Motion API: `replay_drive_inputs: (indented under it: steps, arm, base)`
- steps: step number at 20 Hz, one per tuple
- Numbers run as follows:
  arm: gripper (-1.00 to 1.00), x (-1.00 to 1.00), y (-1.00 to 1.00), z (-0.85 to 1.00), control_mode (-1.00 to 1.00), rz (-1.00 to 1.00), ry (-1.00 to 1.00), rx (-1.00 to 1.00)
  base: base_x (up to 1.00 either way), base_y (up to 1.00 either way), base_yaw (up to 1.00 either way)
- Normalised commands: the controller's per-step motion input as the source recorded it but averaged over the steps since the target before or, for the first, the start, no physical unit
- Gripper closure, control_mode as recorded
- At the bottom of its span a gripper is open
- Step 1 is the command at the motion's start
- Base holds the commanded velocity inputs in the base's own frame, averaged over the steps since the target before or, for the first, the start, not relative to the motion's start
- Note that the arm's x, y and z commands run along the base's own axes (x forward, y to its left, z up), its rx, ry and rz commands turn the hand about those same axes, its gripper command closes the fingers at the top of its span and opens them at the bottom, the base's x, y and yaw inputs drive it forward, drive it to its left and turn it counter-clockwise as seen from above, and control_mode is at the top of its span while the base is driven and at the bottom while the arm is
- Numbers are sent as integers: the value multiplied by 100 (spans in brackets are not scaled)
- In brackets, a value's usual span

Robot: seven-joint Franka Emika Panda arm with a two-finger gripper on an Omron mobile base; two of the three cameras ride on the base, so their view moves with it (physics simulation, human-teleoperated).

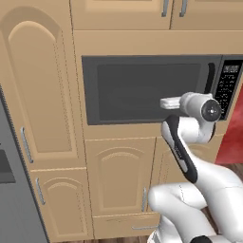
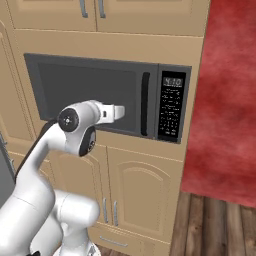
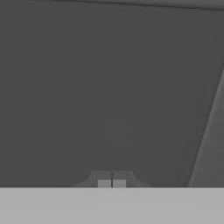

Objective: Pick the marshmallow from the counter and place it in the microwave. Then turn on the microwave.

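Tan cabinetry, microwave (image 1: pixel 142 88) door shut, clenched empty jaws (image 3: pixel 112 183) against its window.

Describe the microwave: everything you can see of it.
The microwave is wide, dark grey and built into tan cabinets at chest height. Its door is closed, with a dark window, a black vertical handle and a black button panel with a lit display on the right. The shut end effector points at the door, close to it.

Tan cabinet doors (image 1: pixel 118 178), red wall (image 2: pixel 227 95), wooden floor (image 2: pixel 215 225), grey appliance (image 1: pixel 14 199)
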Motion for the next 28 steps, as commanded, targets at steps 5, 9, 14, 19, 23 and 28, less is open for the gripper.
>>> replay_drive_inputs:
  steps: [5, 9, 14, 19, 23, 28]
  arm:
    - [100, -39, -17, 9, -100, 0, 0, 6]
    - [100, -38, -23, 7, -100, 0, 0, 10]
    - [100, -25, -18, 6, -100, 0, 0, 12]
    - [100, -6, -17, 0, -100, 0, 0, 13]
    - [100, 0, -19, 0, -100, 0, 0, 14]
    - [100, -6, -16, 0, -100, 0, 0, 14]
  base:
    - [0, 0, 0]
    - [0, 0, 0]
    - [0, 0, 0]
    - [0, 0, 0]
    - [0, 0, 0]
    - [0, 0, 0]
